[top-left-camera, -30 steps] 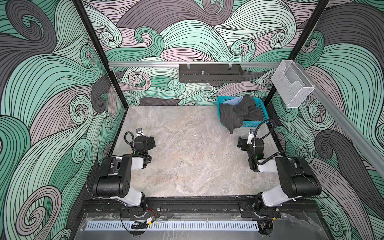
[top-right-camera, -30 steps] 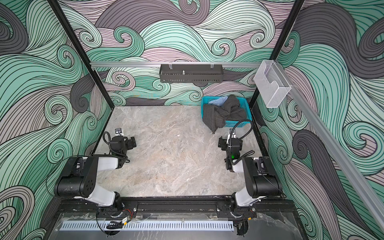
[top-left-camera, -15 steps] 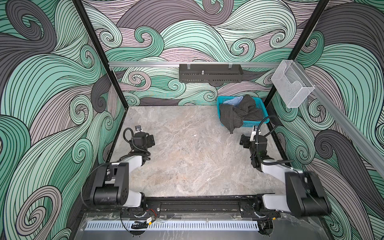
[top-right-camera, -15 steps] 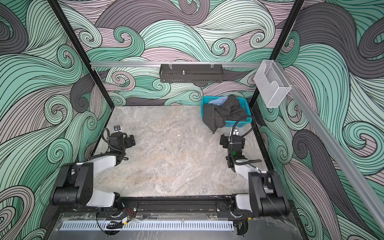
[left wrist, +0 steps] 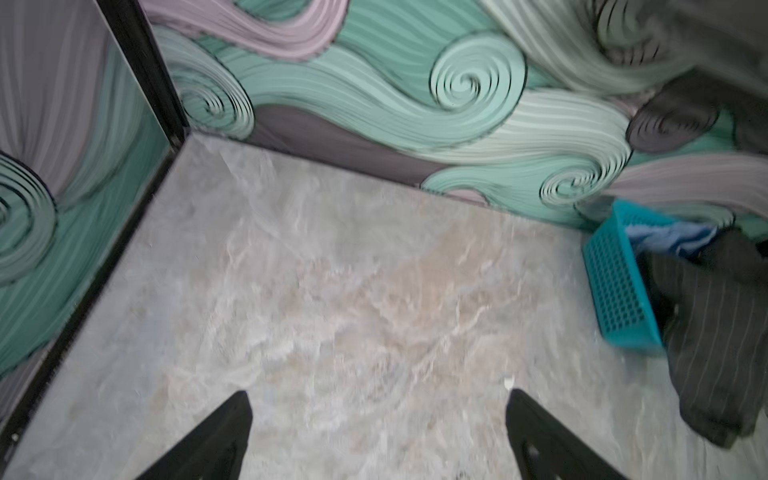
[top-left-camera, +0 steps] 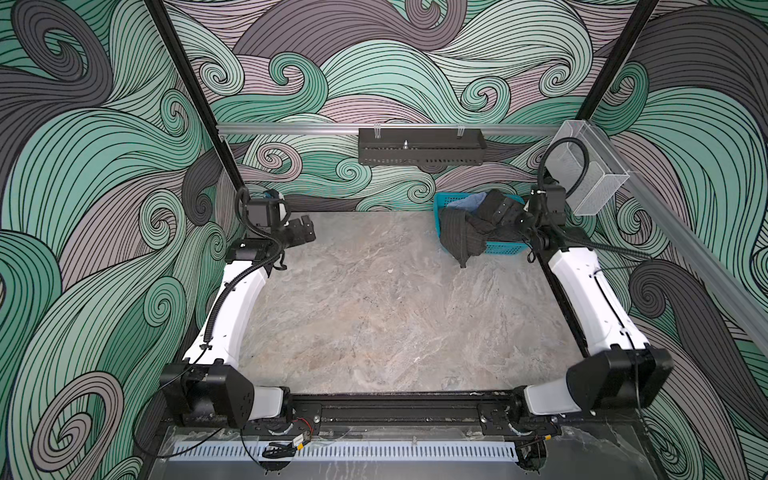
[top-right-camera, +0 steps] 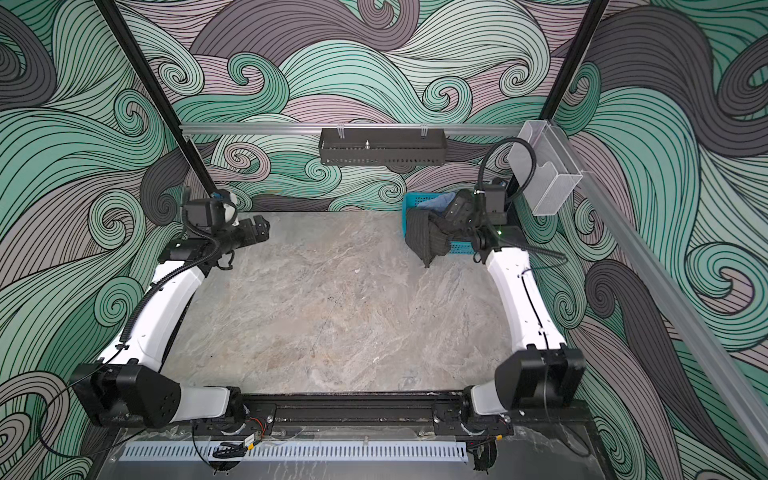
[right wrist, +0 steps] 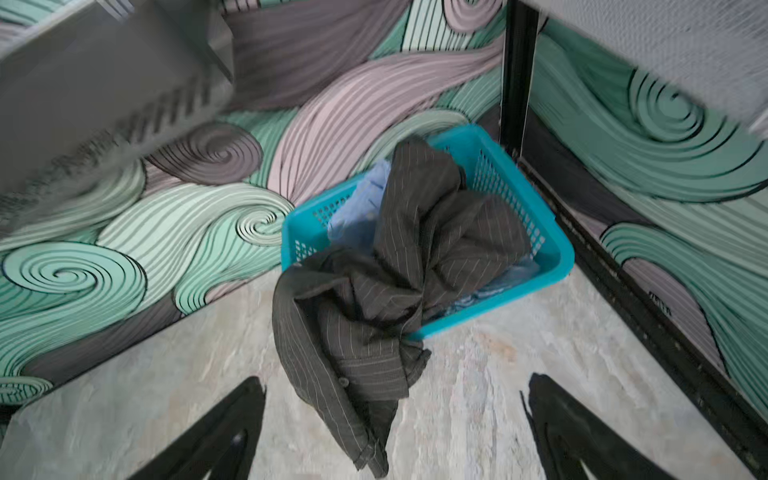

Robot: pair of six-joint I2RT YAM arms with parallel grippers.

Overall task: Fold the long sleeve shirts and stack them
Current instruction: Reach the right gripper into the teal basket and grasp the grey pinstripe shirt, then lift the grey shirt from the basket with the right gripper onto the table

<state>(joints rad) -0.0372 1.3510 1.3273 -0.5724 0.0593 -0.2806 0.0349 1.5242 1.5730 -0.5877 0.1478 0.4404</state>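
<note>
Swirl-patterned walls (top-left-camera: pixel 374 75) in teal, mauve and grey are enclosing a marble-look bench (top-left-camera: pixel 374 324). Black posts (top-left-camera: pixel 187 104) are rising at 11 and 1 o'clock. At 12 o'clock a black perforated tray (top-left-camera: pixel 422 151) is hanging from a silver rail (top-left-camera: pixel 291 129). At 2 o'clock a white mesh box (top-left-camera: pixel 598 183) is hanging on a side rail (top-left-camera: pixel 706 269). A white slotted strip (top-left-camera: pixel 374 451) is running along 6 o'clock.

Charcoal shirt (right wrist: pixel 374 324): matt creased cloth w/ thin pale pinstripes; blue shirt (right wrist: pixel 357 216): smooth cloth; basket (right wrist: pixel 498 300): teal plastic mesh, slight sheen; tabletop (top-left-camera: pixel 374 324): smooth marble-look, matt; wall bin (top-left-camera: pixel 594 183): white metal mesh
</note>
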